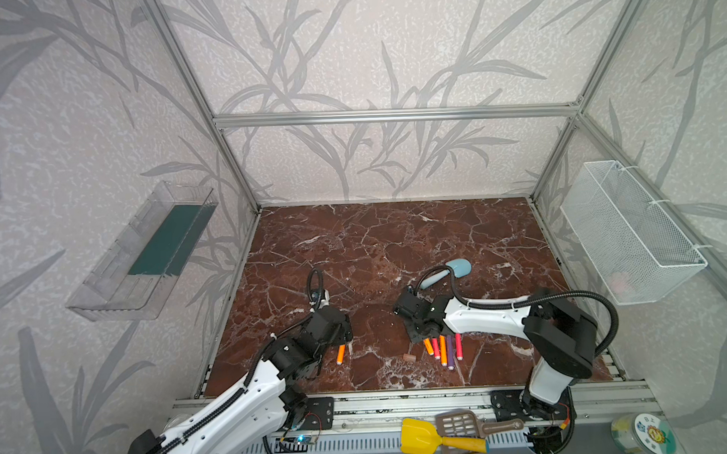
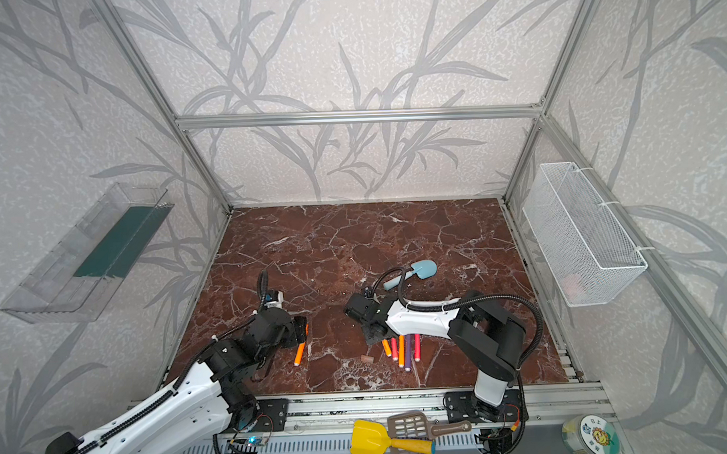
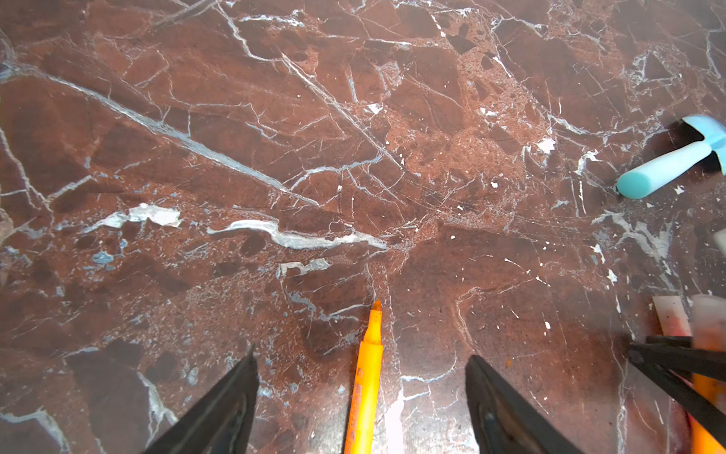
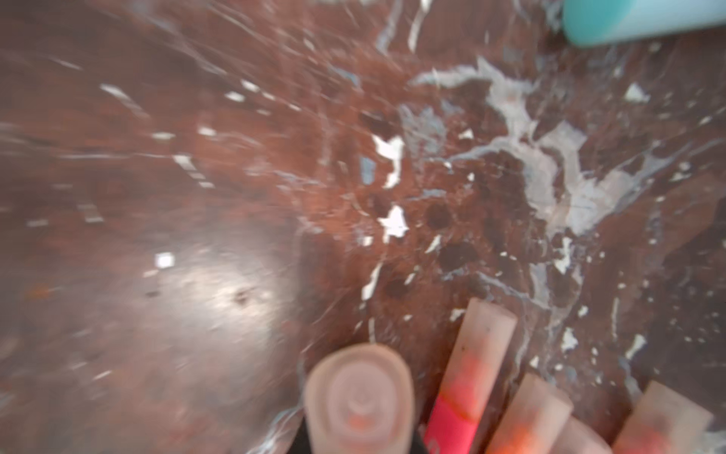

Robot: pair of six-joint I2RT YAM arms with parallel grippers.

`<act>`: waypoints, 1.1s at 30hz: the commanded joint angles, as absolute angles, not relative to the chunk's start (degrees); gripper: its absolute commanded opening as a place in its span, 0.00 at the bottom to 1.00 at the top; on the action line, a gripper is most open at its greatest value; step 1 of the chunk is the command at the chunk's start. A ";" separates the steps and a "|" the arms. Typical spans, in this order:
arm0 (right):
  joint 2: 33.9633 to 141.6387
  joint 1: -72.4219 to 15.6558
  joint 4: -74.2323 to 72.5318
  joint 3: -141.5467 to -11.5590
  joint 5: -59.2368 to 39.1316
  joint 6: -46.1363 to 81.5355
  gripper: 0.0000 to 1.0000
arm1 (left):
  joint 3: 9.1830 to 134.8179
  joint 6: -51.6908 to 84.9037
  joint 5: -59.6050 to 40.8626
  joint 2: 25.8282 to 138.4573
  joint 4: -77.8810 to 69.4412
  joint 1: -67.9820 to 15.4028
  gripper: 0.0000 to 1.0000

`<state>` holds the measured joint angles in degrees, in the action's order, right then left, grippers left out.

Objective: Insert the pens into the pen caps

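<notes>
1. Red-brown marble veined with white made up the table (image 1: pixel 395 243) under me, shut in by leaf-patterned wall panels (image 1: pixel 368 49).
2. My left jaws stood wide apart, low over the near left part of the table. One jaw sat on either side of the bare orange pen (image 3: pixel 365 385), and neither touched it, as far as my left wrist view showed.
3. That pen lay flat and uncapped, its pointed tip aimed away from my wrist. In both top views the bare orange pen (image 1: pixel 341 354) stuck out from under my left wrist, its white end toward the front edge.
4. My right jaws were together, clamped on a blurred cap (image 4: pixel 359 397). It faced my right wrist camera end-on, with an orange smudge showing through it.
5. Just beside it lay a red-pink pen (image 4: pixel 467 393) with a pale cap on its tip, and more capped ends past that, too blurred to count.
6. From above, the row of pens (image 1: pixel 443 352) lay side by side right of centre near the front: orange, red-pink, orange, purple, red-pink. Their far ends were hidden under my right wrist.
7. One loose cap (image 1: pixel 408 357) lay on its side between the bare pen and the row, apart from both.
8. Farther back, beyond my right wrist, lay a light-blue toy shovel (image 1: pixel 455 269).
</notes>
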<state>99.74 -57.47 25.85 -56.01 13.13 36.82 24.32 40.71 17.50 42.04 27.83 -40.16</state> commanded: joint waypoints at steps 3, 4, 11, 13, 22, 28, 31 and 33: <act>103.01 -54.40 23.73 -54.38 11.87 36.88 0.10 | 25.38 42.10 15.83 44.47 27.51 -39.60 0.82; 103.45 -54.28 23.94 -54.78 12.21 36.91 0.11 | 25.53 42.18 15.69 45.61 27.43 -39.49 0.81; 101.55 -54.23 28.10 -56.05 16.27 36.87 0.23 | 26.89 42.30 13.21 55.97 24.88 -39.12 0.73; 100.10 -54.23 28.56 -55.82 16.85 36.85 0.26 | 27.29 42.28 13.39 58.49 24.80 -39.15 0.72; 89.50 -56.51 31.66 -55.72 16.57 34.67 0.34 | 26.73 44.58 9.22 62.26 25.73 -39.22 0.58; 78.98 -62.93 34.44 -54.31 20.68 34.94 0.37 | 20.25 48.23 7.47 57.65 24.50 -39.44 0.53; 74.90 -64.16 32.81 -52.03 20.01 34.65 0.39 | 18.18 49.43 7.35 55.28 23.47 -39.85 0.52; 73.38 -64.86 32.99 -51.68 19.92 35.02 0.39 | 17.73 49.90 7.61 54.54 23.62 -39.94 0.51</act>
